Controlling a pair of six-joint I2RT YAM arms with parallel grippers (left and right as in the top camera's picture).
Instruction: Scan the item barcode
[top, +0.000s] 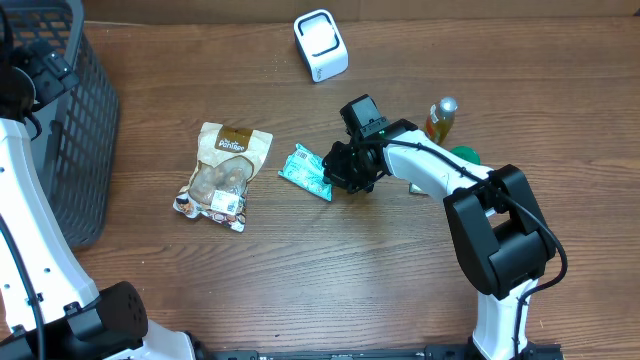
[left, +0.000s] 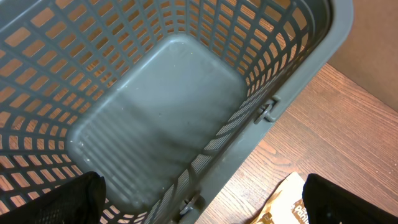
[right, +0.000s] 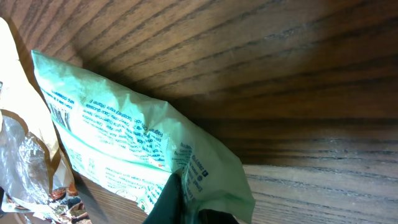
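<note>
Seen from overhead, the wooden table (top: 330, 280) carries the mint-green crinkled plastic packet (top: 303, 170) close to its centre. The right gripper (top: 338, 172) sits at the packet's 3 o'clock end, its jaws closed on that edge. The right wrist view shows a dark finger (right: 169, 198) pressed against the packet's (right: 124, 143) wrinkled corner (the print on the film is too small to read). Whether the packet lies flat on the wood or is raised a little cannot be told.

The white rounded box-shaped barcode scanner (top: 320, 45) stands at 12 o'clock from the packet, well apart from it, near the table's far edge. At 9 o'clock from the packet, just beside it, lies a tan and cream pouch with a clear window showing brown pieces (top: 224, 172). Its edge also shows at the left of the right wrist view (right: 18, 155). At 3 o'clock, beyond the right arm (top: 440, 175), stands an amber bottle with a silver cap (top: 441, 118). Near it is a green round object (top: 464, 155), half hidden by the arm.

The dark grey plastic lattice basket (top: 70, 120) takes up the table's 9 o'clock side. The left gripper (left: 200, 190) hangs above it with its jaws spread wide and nothing between them. Its wrist camera looks down onto the basket's floor (left: 155, 112) and catches a corner of the tan pouch (left: 283, 202) at 5 o'clock in the picture.
</note>
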